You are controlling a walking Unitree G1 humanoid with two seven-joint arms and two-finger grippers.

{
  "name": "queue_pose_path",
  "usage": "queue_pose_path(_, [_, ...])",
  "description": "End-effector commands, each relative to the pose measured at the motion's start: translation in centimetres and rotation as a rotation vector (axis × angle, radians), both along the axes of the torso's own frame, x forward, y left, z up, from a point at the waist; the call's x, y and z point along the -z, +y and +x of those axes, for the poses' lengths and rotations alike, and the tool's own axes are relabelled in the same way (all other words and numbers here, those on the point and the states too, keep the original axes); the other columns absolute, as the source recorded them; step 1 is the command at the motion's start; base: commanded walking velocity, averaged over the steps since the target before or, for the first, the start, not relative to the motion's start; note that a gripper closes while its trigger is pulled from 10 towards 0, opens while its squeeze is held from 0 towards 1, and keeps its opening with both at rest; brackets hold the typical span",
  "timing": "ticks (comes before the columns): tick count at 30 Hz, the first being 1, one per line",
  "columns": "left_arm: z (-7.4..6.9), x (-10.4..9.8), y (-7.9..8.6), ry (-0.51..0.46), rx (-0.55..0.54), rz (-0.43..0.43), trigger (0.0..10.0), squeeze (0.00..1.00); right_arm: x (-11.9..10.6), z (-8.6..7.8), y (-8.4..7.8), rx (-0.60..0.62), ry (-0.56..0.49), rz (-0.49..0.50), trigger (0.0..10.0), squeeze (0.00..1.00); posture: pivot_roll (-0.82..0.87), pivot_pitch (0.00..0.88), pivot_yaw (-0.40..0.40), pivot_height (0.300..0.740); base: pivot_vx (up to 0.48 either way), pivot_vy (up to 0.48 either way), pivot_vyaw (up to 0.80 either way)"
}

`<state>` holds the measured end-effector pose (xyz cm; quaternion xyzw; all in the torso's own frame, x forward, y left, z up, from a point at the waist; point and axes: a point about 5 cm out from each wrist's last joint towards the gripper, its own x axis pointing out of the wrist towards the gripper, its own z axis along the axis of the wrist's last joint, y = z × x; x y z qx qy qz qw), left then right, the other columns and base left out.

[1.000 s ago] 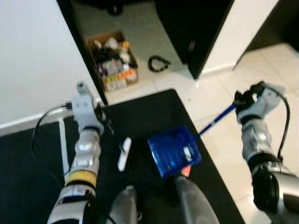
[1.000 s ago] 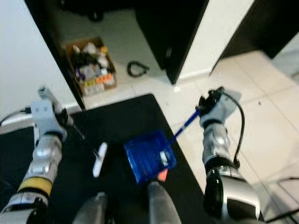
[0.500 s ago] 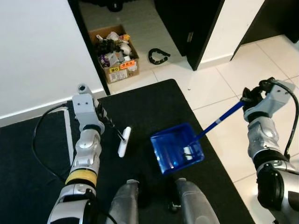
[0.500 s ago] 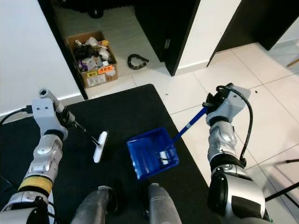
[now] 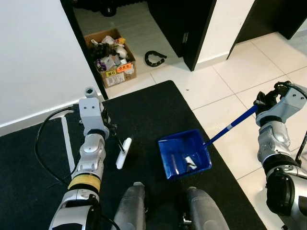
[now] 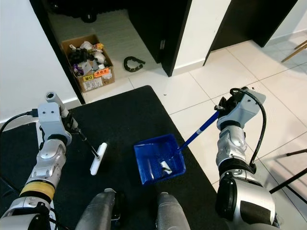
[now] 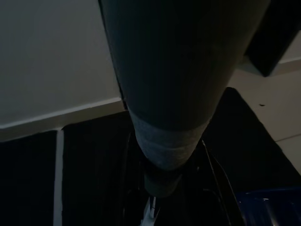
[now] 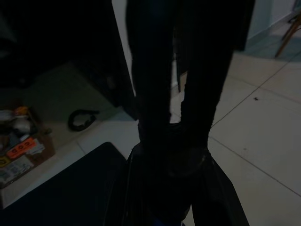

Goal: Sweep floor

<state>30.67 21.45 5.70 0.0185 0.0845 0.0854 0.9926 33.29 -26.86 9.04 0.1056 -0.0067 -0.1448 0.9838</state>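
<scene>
A blue dustpan (image 5: pixel 184 153) rests on the black rug (image 5: pixel 144 110) just ahead of my feet. A white scrap (image 5: pixel 189 162) lies inside it. Its long blue handle (image 5: pixel 230 127) rises to the right, where my right gripper (image 5: pixel 265 99) is shut on its top end over the white tiles. My left gripper (image 5: pixel 108 127) is shut on the thin dark handle of a small brush. The brush's white head (image 5: pixel 123 152) touches the rug left of the pan, a short gap away. In the left wrist view the brush handle (image 7: pixel 160 155) runs down between the fingers.
A cardboard box (image 5: pixel 112 57) full of clutter and a black curved piece (image 5: pixel 154 58) lie on the tiles by a dark doorway. A white wall (image 5: pixel 33 57) stands to the left. My legs (image 5: pixel 132 211) are at the near edge. Thin black stand legs (image 6: pixel 288 182) sit far right.
The camera has turned slightly, so the view has shifted a little. The brush head sits a little nearer to me, and the white scrap has slid toward the middle of the pan.
</scene>
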Motion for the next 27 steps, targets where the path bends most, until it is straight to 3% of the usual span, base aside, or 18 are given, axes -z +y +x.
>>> queue_pose_path(1, [-0.2,0.4,-0.2,0.027,0.002,0.006,10.0,0.0,-0.8,0.1,-0.6,0.023,-0.038,0.003,10.0,0.0,0.01,0.111,-0.019,0.74,0.0,-0.48,0.0])
queue_pose_path(7, [-0.1,0.3,0.0,0.024,-0.021,0.017,10.0,0.0,-1.5,0.4,-0.8,0.023,-0.065,0.005,10.0,0.0,0.01,0.104,-0.016,0.74,0.0,-0.446,0.0])
queue_pose_path(20, [0.2,0.4,0.3,0.033,-0.066,0.016,10.0,0.0,-3.5,1.1,-1.9,0.08,-0.098,-0.031,10.0,0.0,-0.01,0.094,-0.009,0.74,0.0,0.0,0.0])
queue_pose_path(27, [0.6,0.0,-0.2,0.017,-0.057,0.01,10.0,0.0,-3.4,1.2,-1.7,0.101,-0.086,-0.034,10.0,0.0,-0.01,0.094,-0.007,0.74,0.0,-0.468,0.0])
